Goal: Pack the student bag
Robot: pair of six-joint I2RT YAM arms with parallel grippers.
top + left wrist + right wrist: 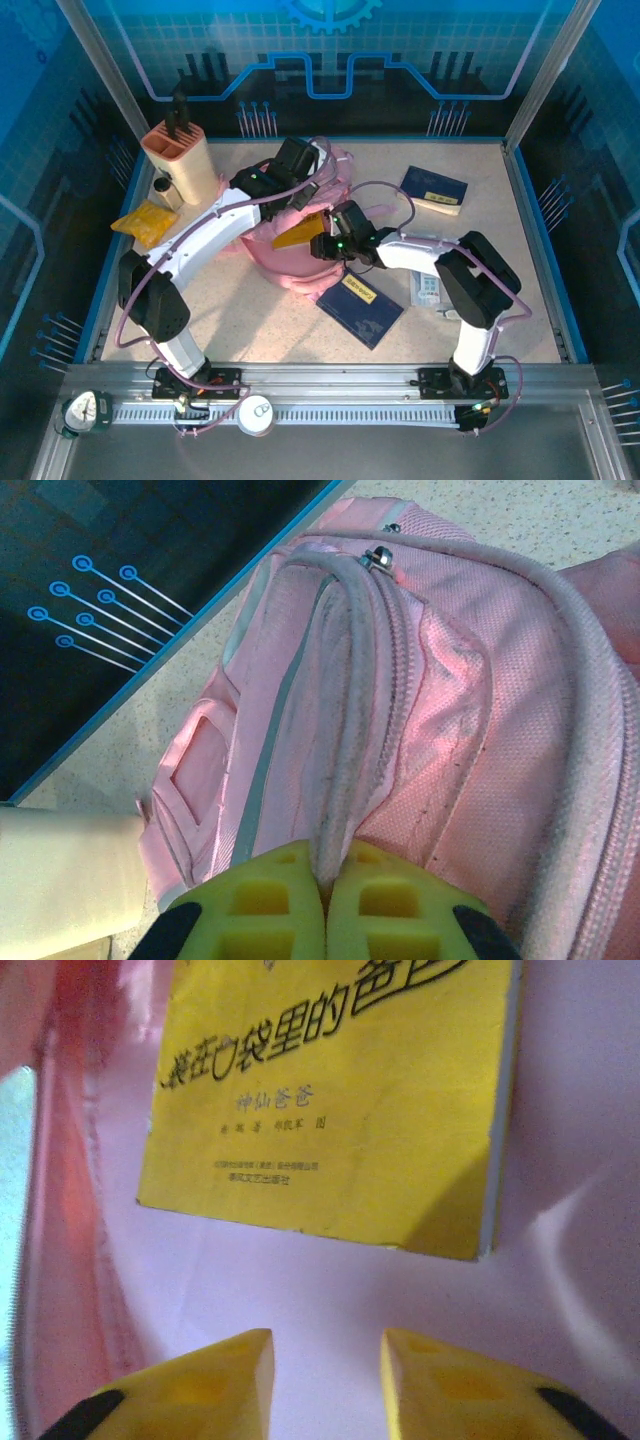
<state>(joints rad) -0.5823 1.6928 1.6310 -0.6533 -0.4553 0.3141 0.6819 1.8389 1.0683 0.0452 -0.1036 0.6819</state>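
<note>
Left gripper point(325, 880) pinches a rim of the student bag point(470, 730).

White-and-black arms point(215, 225), mauve cables point(380, 184), small green wrist lights point(340, 241), yellow hollow-celled fingers point(262, 920) with black bases

Even, blue-tinted overhead light; wrist views soft.
Around the student bag point(285, 265) the counter point(265, 322) is bright with faint shadows; inside it, the yellow book point(330, 1110) looks blurred and pink-cast.
</note>
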